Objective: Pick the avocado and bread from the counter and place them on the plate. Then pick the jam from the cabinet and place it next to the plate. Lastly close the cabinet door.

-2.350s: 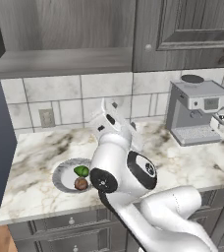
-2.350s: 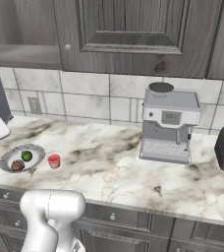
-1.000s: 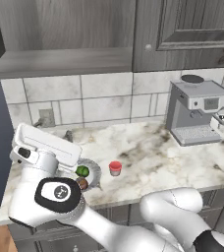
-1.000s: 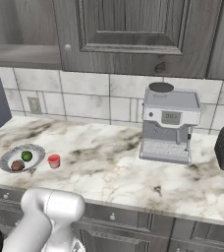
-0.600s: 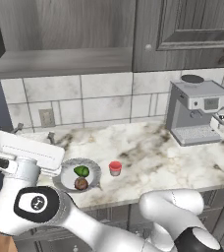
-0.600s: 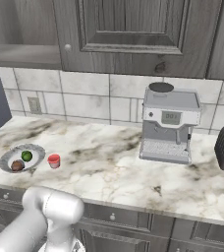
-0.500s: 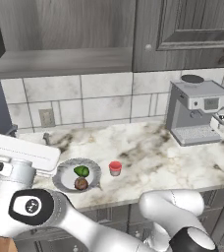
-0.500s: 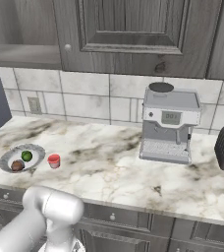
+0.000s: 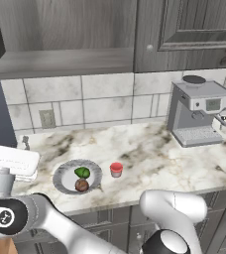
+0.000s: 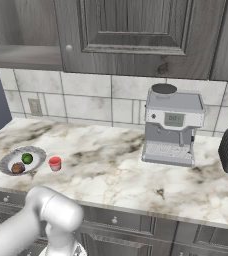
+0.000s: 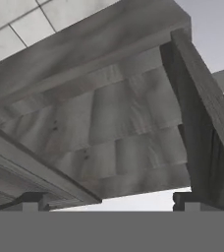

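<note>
A: Left base view, what's there?
B: One plate (image 9: 63, 179), speckled grey rim, at seven o'clock on the counter (image 9: 149, 149). One green avocado (image 9: 82, 172) and one brown bread (image 9: 81, 185) lie on it; one red jam (image 9: 116, 169) stands just beside, at three o'clock.

A: Right base view?
B: Same plate (image 10: 10, 159), jam (image 10: 55, 163), one coffee machine (image 10: 172, 124).

A: Hand view?
B: The gripper (image 11: 109, 202) stands wide, holding nothing, under the open cabinet (image 11: 109, 123); the cabinet door (image 11: 205, 118) at three o'clock.

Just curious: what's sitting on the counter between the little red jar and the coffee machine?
Nothing: in both base views, bare marble counter separates the jam from the coffee machine.
</note>
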Robot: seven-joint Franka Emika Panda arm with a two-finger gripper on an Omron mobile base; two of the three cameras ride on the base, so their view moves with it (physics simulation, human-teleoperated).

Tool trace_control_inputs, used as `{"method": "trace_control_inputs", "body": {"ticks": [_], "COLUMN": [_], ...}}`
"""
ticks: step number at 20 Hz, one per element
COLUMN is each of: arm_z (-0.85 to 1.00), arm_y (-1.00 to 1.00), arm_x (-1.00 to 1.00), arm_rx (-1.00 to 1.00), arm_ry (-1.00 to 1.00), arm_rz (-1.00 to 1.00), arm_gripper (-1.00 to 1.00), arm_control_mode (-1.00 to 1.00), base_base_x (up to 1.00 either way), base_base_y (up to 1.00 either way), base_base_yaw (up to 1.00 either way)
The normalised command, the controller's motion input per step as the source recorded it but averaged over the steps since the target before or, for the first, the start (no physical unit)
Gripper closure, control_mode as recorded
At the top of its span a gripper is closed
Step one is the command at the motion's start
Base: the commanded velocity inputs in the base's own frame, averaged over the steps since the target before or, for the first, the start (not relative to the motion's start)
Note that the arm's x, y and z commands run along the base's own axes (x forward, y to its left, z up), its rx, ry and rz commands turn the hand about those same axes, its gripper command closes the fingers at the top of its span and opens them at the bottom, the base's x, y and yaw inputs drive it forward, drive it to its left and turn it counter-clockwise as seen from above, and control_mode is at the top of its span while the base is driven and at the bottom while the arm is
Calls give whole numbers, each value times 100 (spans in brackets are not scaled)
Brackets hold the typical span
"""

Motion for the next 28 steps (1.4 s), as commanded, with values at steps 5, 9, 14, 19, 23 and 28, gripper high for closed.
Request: {"method": "trace_control_inputs", "body": {"ticks": [5,9,14,19,23,28], "arm_z": [0,0,0,0,0,0], "arm_y": [48,43,36,32,34,35], "arm_x": [0,2,20,24,16,18], "arm_rx": [-3,-2,-1,0,0,0], "arm_ry": [-8,-7,-5,-5,-5,-3], "arm_rz": [-6,-7,-10,-12,-12,-8], "arm_gripper": [-100,-100,-100,-100,-100,-100], "arm_control_mode": [-100,-100,-100,-100,-100,-100], "base_base_x": [0,0,0,0,0,0], "base_base_y": [0,0,0,0,0,0], "base_base_yaw": [0,0,0,0,0,0]}}
